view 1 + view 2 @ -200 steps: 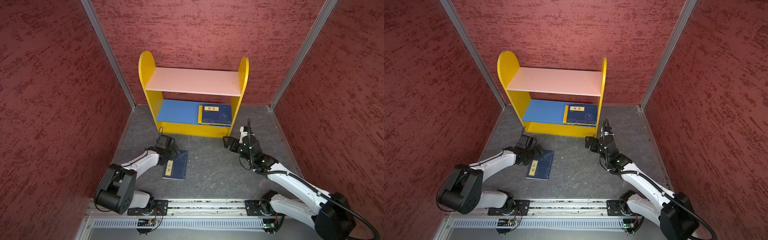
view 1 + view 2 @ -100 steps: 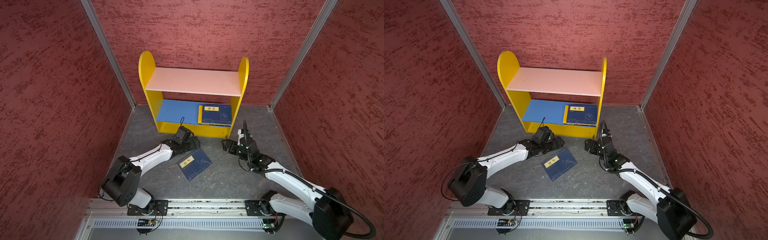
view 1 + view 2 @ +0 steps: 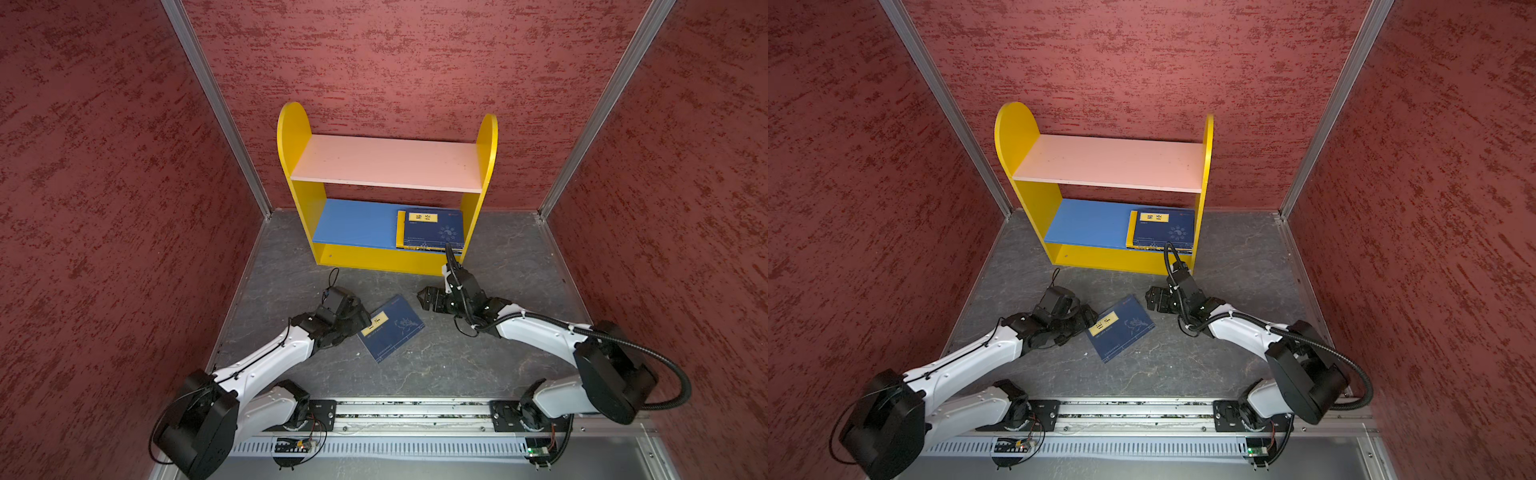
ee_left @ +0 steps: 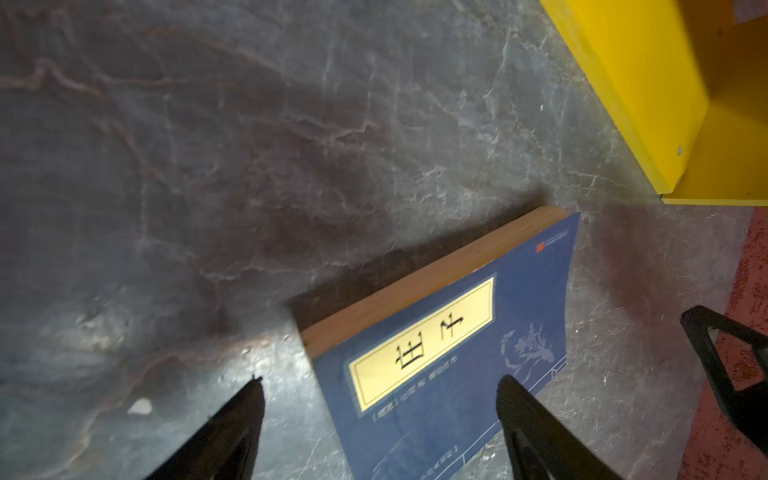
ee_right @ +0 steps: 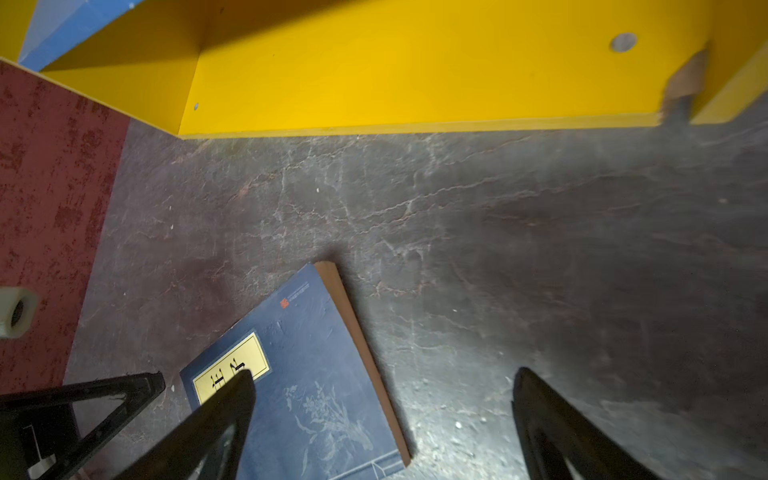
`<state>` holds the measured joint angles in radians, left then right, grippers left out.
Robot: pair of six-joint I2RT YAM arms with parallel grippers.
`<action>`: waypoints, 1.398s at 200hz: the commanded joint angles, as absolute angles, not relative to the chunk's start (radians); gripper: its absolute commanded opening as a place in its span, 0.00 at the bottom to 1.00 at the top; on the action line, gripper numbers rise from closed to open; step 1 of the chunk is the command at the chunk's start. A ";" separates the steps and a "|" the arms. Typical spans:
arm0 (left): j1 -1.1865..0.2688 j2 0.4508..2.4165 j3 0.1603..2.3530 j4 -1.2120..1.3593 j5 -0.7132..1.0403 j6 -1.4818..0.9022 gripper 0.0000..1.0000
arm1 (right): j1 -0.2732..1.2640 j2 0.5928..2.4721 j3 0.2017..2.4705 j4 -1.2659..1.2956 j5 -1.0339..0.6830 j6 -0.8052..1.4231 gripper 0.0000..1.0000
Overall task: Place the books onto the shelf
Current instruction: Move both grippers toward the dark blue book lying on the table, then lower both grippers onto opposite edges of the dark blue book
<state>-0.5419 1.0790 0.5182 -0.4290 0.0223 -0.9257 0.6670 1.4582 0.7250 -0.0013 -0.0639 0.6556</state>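
Left wrist view: left hand (image 4: 380, 380) released over flat navy paperback (image 4: 532, 299); right hand (image 5: 382, 374) also released.

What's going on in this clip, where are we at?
Two robot arms are putting books onto a small shelf. A short stack of books already lies flat at the right end of its blue lower board. One navy book lies flat on the floor in front. The left arm is low at the book's labelled end, jaws open astride a corner. The right arm is low by the opposite corner, jaws open too. Neither holds anything.
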 commanded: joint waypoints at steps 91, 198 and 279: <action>-0.588 1.092 0.471 -0.378 -0.025 -0.998 0.79 | 0.742 1.619 0.796 0.056 -0.086 0.663 0.91; -0.603 1.093 0.467 -0.339 -0.089 -1.014 0.78 | 0.742 1.659 0.849 0.045 -0.102 0.637 0.91; -0.604 1.149 0.467 -0.319 -0.053 -1.022 0.73 | 0.742 1.687 0.851 0.059 -0.119 0.634 0.91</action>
<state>-0.6006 1.1446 0.4767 -0.3317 -0.0578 -1.0203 0.7364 1.6691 0.8265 0.0334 -0.1028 0.6464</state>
